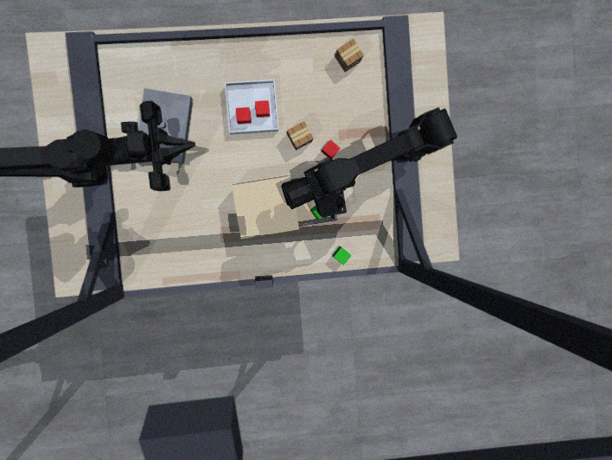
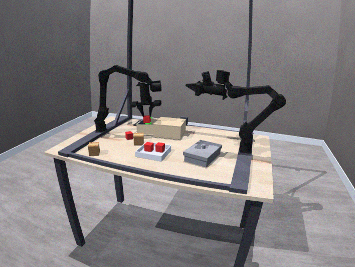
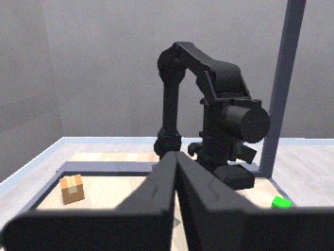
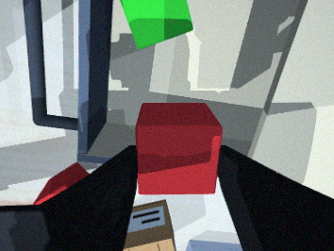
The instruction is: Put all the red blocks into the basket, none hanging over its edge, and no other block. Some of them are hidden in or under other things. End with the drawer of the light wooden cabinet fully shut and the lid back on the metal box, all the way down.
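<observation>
My right gripper (image 2: 147, 117) (image 4: 176, 153) is shut on a red block (image 2: 147, 119) (image 4: 178, 151) and holds it above the open drawer of the light wooden cabinet (image 1: 262, 207) (image 2: 169, 130). A green block (image 1: 316, 212) (image 4: 160, 24) is in the drawer. Two red blocks (image 1: 243, 115) (image 1: 262, 108) (image 2: 149, 146) (image 2: 160, 147) sit in the basket (image 1: 253, 131) (image 2: 149, 155). Another red block (image 1: 330, 149) (image 2: 129, 135) lies on the table. The metal box (image 2: 195, 159) has its lid (image 1: 168, 101) (image 2: 202, 149) on. My left gripper (image 1: 193, 144) (image 2: 187, 85) (image 3: 175, 158) is shut and empty, raised near the box.
One wooden crate block (image 1: 300, 135) (image 2: 138, 139) stands between the basket and the loose red block. Another crate block (image 1: 349, 54) (image 2: 94, 149) (image 3: 72, 190) stands near a table corner. A second green block (image 1: 341, 255) (image 3: 281, 203) lies beyond the drawer.
</observation>
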### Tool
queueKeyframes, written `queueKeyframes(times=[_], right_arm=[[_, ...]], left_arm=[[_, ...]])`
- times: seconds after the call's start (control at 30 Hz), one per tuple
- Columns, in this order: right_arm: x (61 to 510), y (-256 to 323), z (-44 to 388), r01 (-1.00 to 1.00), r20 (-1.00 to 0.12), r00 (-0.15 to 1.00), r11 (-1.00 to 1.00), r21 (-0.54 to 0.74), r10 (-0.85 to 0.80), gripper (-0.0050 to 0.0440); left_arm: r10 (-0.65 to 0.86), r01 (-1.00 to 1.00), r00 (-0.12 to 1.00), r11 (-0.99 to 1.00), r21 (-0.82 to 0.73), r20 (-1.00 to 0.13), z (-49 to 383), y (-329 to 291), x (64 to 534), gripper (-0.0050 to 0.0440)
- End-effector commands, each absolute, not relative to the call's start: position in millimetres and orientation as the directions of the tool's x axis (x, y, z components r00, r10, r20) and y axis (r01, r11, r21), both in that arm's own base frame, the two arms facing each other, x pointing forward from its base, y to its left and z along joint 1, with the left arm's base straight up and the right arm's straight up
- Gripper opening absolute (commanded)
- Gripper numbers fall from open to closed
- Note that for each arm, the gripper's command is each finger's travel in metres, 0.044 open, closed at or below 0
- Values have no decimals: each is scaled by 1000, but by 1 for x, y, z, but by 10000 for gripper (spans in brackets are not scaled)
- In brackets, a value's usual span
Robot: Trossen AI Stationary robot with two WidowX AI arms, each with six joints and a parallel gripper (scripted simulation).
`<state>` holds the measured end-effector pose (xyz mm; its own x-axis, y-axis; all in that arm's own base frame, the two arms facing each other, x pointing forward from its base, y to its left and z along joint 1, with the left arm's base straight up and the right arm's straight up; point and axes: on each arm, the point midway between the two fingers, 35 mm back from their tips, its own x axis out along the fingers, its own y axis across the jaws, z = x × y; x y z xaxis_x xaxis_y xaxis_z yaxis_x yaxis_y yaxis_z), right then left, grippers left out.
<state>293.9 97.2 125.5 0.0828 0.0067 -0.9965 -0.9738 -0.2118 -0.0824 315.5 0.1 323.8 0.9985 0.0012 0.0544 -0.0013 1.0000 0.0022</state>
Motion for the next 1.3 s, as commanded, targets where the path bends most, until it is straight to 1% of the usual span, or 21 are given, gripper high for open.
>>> queueKeyframes(times=[0.0,0.17,0.47,0.6,0.77,0.8,0.83,0.87,0.9,1.03,1.13,1.2,1.27], right_arm=[[302,98,143,-969,-991,132,-208,-135,29,-50],[309,100,148,-968,-991,128,-213,-132,29,-50],[326,104,171,-968,-991,128,-213,-131,27,-50],[326,104,171,-968,-991,127,-213,-130,27,-50],[338,107,187,-969,-992,123,-214,-126,27,-50],[339,104,185,-977,-993,114,-182,-115,16,-50],[339,93,174,-993,-997,81,-90,-80,-3,-50],[342,85,171,-996,-997,81,21,-81,-4,-50],[348,86,178,-991,-994,109,76,-108,11,-50],[359,72,177,-961,-994,108,254,-105,-1,-50],[357,74,177,-966,-994,106,238,-103,1,-50],[362,69,176,-949,-994,105,300,-100,0,-50],[369,63,177,-906,-994,109,412,-96,7,-50]], left_arm=[[-10,9,998,1000,8,70,329,-3,314,-50],[-10,9,998,1000,8,70,329,-3,314,-50],[-10,9,998,1000,8,70,329,-3,314,-50],[-10,9,998,1000,8,70,329,-3,314,-50],[-10,9,998,1000,8,70,329,-3,314,-50],[-10,9,998,1000,8,70,329,-3,314,-50],[-10,9,998,1000,8,70,329,-3,314,-50],[-10,9,998,1000,8,70,329,-3,314,-50],[-10,9,998,1000,8,70,329,-3,314,-50],[-10,9,998,1000,8,70,329,-3,314,-50],[-10,9,998,1000,8,70,329,-3,314,-50],[-10,9,998,1000,8,70,329,-3,314,-50],[-10,9,998,1000,8,70,329,-3,314,-50]])
